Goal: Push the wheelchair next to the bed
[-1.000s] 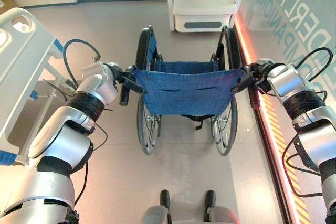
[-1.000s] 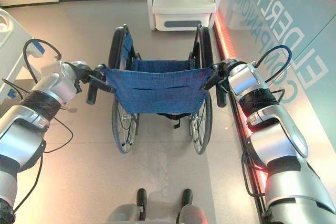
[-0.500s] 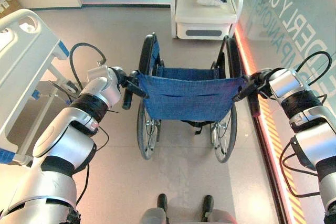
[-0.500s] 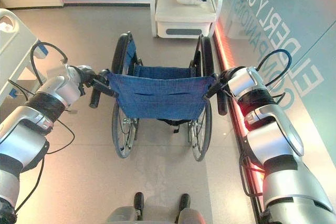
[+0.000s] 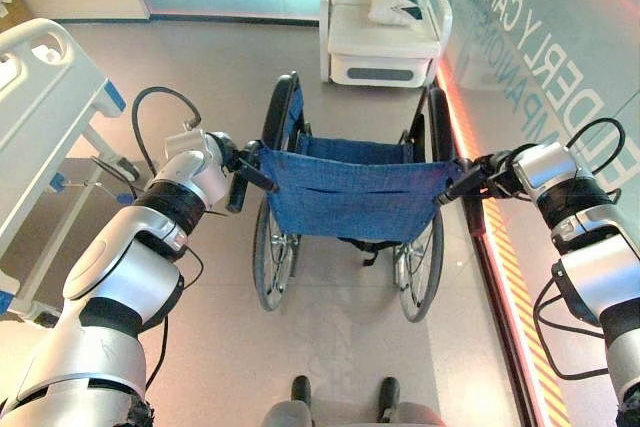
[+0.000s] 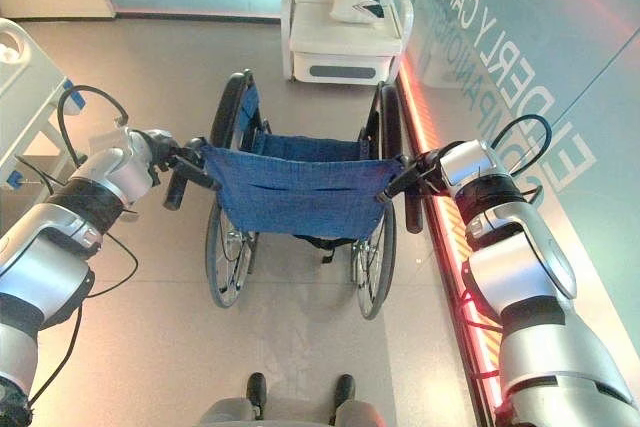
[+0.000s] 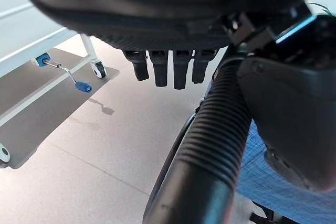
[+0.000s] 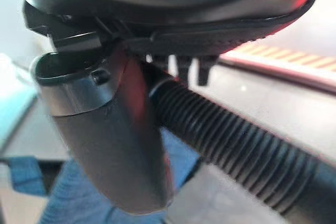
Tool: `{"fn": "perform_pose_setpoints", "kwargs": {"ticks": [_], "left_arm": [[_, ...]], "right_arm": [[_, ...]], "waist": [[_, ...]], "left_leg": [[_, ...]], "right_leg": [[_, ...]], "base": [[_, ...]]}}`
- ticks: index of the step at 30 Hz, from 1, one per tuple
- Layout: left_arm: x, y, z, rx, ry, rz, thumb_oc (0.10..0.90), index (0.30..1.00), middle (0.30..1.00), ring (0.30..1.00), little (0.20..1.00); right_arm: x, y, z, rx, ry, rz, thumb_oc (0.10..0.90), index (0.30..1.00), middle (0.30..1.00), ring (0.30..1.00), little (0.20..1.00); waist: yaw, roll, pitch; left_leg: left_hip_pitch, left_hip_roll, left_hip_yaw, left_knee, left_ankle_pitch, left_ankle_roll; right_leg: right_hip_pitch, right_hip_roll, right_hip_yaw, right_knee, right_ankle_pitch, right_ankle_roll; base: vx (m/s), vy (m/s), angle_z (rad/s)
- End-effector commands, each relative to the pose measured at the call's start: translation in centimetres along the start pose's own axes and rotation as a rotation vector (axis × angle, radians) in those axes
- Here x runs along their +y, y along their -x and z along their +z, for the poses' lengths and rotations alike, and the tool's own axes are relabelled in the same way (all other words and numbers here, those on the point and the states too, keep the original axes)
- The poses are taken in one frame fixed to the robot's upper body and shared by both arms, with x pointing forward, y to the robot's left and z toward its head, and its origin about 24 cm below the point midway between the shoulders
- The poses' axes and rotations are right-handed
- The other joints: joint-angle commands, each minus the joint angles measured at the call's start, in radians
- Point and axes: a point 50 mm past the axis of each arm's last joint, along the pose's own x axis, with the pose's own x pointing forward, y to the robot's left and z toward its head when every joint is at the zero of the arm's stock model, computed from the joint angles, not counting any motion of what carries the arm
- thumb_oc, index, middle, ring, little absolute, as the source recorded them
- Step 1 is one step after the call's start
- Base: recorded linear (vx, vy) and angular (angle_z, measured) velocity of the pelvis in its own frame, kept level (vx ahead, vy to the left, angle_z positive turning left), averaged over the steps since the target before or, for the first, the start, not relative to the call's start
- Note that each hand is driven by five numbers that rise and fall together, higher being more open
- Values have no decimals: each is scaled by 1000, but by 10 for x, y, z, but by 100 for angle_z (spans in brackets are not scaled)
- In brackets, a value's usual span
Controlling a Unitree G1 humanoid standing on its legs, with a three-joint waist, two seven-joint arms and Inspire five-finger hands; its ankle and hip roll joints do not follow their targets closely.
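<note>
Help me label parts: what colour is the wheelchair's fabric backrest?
Blue: the wheelchair's woven fabric backrest shows best in the left eye view.

Wheelchair [image 5: 345,197] stands mid-floor as landmark, its backrest toward the robot. Left hand [image 5: 222,152] at the wheelchair's left push handle [image 7: 210,145], fingers open, not curled round it; right hand [image 5: 487,175] likewise on the right push handle [image 8: 236,145]. Bed [image 5: 40,117] lies to the wheelchair's left — well apart, with floor [image 5: 230,67] between. Armchair [image 5: 385,22] sits beyond the wheelchair's front, slightly right, with a cushion [image 5: 395,2] on its seat. Wall [image 5: 560,57] runs along the wheelchair's right side — near its right wheel.
</note>
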Motion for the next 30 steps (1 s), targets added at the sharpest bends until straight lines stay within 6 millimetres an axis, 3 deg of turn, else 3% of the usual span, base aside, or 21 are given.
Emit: {"fn": "perform_pose_setpoints", "kwargs": {"ticks": [1, 3, 13, 18, 27, 30], "left_arm": [[1, -7, -25, 95, -8, 66, 400, 300, 300, 300, 300], [-6, -9, -17, 31, 43, 105, 400, 300, 300, 300, 300], [-26, -14, -3, -83, 78, 171, 400, 300, 300, 300, 300], [-31, -13, 9, -110, 72, 173, 400, 300, 300, 300, 300], [-19, -7, 21, -164, 84, 235, 400, 300, 300, 300, 300], [-2, 2, 26, -215, 162, 288, 400, 300, 300, 300, 300]], "right_arm": [[-17, -1, -5, -101, -23, -158, 400, 300, 300, 300, 300], [-8, 3, 11, -208, -23, -152, 400, 300, 300, 300, 300], [-5, 5, 13, -269, 114, -273, 400, 300, 300, 300, 300], [-6, 11, 28, -306, 227, -354, 400, 300, 300, 300, 300], [-2, 13, 34, -254, 277, -258, 400, 300, 300, 300, 300], [-1, 19, 44, -272, 315, -249, 400, 300, 300, 300, 300]], "waist": [[-3, 35, 91], [-6, 40, 93], [-12, 54, 96], [-14, 58, 104], [-12, 54, 113], [-10, 46, 114]], "left_leg": [[-28, -16, -13, 20, -67, -5], [-29, -16, -12, 19, -65, -7], [-31, -19, -6, 22, -67, -6], [-32, -19, 1, 30, -70, -3], [-35, -20, -1, 43, -76, 1], [-38, -18, -4, 48, -75, -3]], "right_leg": [[-12, 13, -5, 72, -89, -14], [-14, 12, -4, 74, -89, -14], [-19, 10, -4, 78, -89, -17], [-21, 8, -3, 85, -90, -19], [-23, 6, 0, 102, -100, -22], [-30, 3, -4, 115, -102, -18]], "base": [[0, 0, 0], [2, 18, 2], [1, 12, 1], [0, 0, 0], [0, 0, 0], [21, 9, 0]]}}
